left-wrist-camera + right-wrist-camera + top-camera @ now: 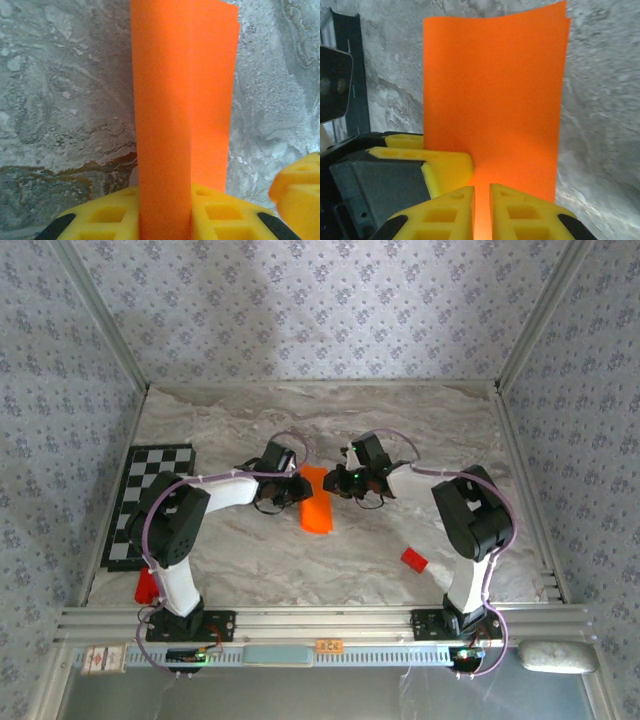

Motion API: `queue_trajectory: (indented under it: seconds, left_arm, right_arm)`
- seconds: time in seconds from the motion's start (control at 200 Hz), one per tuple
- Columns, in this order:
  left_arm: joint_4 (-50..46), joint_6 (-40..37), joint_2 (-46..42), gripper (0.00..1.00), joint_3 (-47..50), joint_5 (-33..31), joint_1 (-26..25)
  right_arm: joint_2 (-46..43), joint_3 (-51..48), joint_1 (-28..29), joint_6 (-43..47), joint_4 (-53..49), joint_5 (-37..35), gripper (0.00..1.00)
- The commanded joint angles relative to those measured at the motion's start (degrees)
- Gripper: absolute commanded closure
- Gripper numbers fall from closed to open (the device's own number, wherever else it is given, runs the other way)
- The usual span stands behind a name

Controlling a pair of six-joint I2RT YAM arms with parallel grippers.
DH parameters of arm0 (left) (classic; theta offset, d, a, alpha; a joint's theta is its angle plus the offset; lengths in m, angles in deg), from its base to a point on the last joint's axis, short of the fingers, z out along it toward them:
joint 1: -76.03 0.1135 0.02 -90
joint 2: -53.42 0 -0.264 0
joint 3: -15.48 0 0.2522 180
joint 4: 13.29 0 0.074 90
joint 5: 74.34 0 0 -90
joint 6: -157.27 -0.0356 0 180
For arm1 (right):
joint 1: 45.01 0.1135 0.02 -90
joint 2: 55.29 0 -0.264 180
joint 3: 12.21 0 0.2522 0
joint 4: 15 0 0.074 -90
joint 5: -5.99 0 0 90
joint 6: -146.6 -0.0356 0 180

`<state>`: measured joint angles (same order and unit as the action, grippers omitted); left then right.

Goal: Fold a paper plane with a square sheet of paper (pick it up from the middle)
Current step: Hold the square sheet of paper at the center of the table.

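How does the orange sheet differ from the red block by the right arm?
The square sheet of paper is bright orange, thin, folded; the red block is darker, chunky, smaller. The sheet is between the left gripper and right gripper; the block lies untouched on the table.

paper sheet (318, 512) mid-table between left pincer (297, 490), right pincer (338, 482); mat (150, 490) far left

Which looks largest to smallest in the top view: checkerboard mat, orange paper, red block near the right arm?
1. checkerboard mat, though partly covered
2. orange paper, resting on the table
3. red block, clearly smallest
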<state>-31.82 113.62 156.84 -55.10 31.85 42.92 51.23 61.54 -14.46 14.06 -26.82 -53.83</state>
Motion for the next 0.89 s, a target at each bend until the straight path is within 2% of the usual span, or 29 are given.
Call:
queue_trajectory:
  seconds: [0.0, 0.33, 0.585, 0.7, 0.89]
  left_arm:
    - [-1.69, -1.11, 1.48, 0.75, -0.18, -0.62, 0.21]
    - [-5.69, -1.49, 1.36, 0.73, -1.72, -2.07, 0.14]
    - [-14.51, 0.03, -2.59, 0.56, -2.95, -6.93, 0.15]
    - [-15.01, 1.01, -3.70, 0.50, -2.17, -5.84, 0.14]
    - [-13.92, 2.01, -1.54, 0.49, -2.91, -2.50, -0.50]
  right_arm:
    - [3.38, 3.16, 0.95, 0.91, -6.57, -2.97, 0.85]
    - [8.03, 5.41, 2.06, 1.59, -11.43, -5.98, 0.86]
    - [9.15, 5.39, 2.49, 0.57, -12.91, -6.46, 0.87]
    - [8.72, 5.49, 2.36, 0.26, -12.66, -5.62, 0.87]
    - [8.18, 5.67, 2.24, -1.48, -11.02, -3.13, 0.86]
